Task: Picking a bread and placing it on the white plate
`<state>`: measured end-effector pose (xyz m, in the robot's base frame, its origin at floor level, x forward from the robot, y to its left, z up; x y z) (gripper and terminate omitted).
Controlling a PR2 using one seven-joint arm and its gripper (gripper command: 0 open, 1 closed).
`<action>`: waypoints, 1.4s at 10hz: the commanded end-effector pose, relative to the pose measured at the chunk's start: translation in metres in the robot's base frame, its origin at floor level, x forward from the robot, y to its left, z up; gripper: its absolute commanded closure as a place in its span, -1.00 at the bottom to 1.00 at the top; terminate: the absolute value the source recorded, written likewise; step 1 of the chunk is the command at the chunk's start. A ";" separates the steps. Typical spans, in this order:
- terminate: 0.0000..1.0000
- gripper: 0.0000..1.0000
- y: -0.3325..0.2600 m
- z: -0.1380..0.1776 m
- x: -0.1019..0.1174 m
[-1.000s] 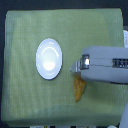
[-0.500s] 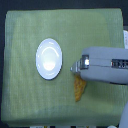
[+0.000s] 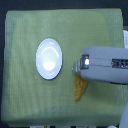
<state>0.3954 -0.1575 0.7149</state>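
Observation:
The white plate [image 3: 49, 58] lies on the green cloth, left of centre in the exterior view, with nothing on it. The bread [image 3: 79, 88], a golden-orange pastry, lies on the cloth to the plate's lower right. Only its lower end shows; the rest is hidden under the arm. My gripper [image 3: 76, 68] comes in from the exterior view's right as a bulky grey body, its tip right over the bread's upper part and just right of the plate's rim. The fingers are partly hidden from this angle, so whether they hold the bread cannot be made out.
A green cloth [image 3: 25, 100] covers the table and ends at a dark border along the top, left and bottom. The grey arm [image 3: 107, 65] spans the right side of the cloth.

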 end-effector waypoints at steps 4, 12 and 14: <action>-1.00 1.00 0.010 0.009 -0.003; -1.00 1.00 0.016 0.052 0.006; -1.00 1.00 0.033 0.103 0.012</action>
<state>0.3946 -0.1449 0.7482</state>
